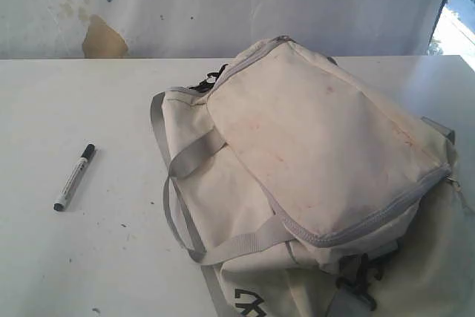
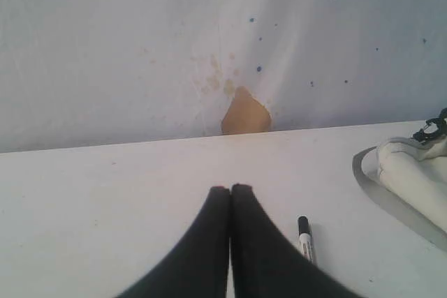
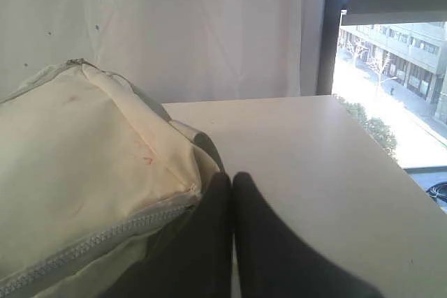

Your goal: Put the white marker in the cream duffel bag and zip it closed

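Note:
The white marker (image 1: 74,177) lies flat on the white table, left of the cream duffel bag (image 1: 312,161), black cap pointing away. The bag fills the middle and right of the exterior view, its grey zipper (image 1: 371,217) running along the near side of the top flap. Neither arm shows in the exterior view. In the left wrist view my left gripper (image 2: 230,188) is shut and empty above the table, with the marker (image 2: 305,236) just beside its fingers and a bag corner (image 2: 412,172) further off. My right gripper (image 3: 232,176) is shut and empty, next to the bag's end (image 3: 91,151) and zipper (image 3: 105,239).
Grey webbing handles (image 1: 189,161) loop off the bag's left side toward the marker. Black clips (image 1: 358,278) sit at the bag's near end. A stained white backdrop (image 1: 185,5) stands behind the table. The table edge (image 3: 391,172) and a window lie to the right.

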